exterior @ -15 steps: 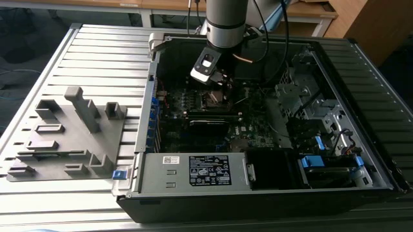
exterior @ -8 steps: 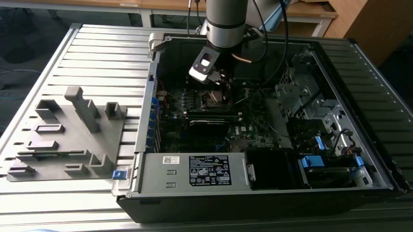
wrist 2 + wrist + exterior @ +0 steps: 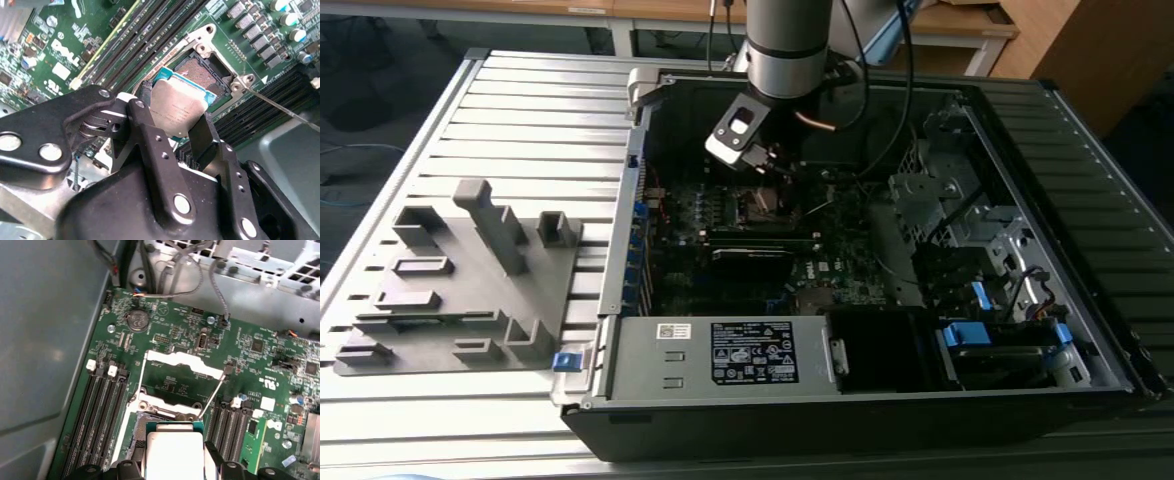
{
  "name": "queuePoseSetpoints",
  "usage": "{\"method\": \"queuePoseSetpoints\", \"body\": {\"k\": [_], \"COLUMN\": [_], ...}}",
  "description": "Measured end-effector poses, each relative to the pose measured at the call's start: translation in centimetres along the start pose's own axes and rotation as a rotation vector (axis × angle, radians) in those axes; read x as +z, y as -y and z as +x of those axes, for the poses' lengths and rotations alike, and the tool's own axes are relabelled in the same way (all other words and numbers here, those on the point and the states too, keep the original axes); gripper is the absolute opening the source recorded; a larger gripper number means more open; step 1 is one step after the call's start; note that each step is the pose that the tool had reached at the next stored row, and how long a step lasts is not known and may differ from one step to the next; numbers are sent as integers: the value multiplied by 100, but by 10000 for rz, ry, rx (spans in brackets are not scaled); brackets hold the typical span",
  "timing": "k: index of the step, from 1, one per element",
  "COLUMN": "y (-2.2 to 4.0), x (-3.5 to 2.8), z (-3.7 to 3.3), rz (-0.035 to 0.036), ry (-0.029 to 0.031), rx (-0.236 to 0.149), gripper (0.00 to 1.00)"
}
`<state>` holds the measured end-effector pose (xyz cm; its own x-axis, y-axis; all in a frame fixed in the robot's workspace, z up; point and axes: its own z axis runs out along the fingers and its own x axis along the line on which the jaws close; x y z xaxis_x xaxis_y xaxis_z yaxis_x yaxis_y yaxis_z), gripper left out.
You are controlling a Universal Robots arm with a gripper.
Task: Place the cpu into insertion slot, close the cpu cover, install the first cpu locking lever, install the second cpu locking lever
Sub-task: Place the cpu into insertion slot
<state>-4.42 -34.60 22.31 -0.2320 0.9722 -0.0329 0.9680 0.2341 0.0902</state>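
The open computer case [image 3: 881,400] lies on the slatted surface [image 3: 520,110]. The gripper [image 3: 767,165] reaches down inside it over the green motherboard [image 3: 250,355]. Its fingers [image 3: 150,145] are narrowed on two opposite edges of the cpu [image 3: 172,107], held close over the insertion slot [image 3: 202,75], whose dark centre shows just beyond the gripper. Farther ahead of the gripper, the cpu cover [image 3: 175,358] is swung open.
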Motion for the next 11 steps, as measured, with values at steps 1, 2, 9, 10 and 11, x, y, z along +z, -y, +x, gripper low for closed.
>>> {"method": "queuePoseSetpoints", "body": {"k": [1, 2, 9, 10, 11], "y": [0, 0, -1, -2, -3], "x": [0, 0, -3, -6, -9], "z": [0, 0, 1, 1, 0], "rz": [4, 5, 7, 10, 10], "ry": [9, 13, 16, 16, 15], "rx": [94, 147, 170, 169, 168], "gripper": [54, 54, 54, 54, 54]}}
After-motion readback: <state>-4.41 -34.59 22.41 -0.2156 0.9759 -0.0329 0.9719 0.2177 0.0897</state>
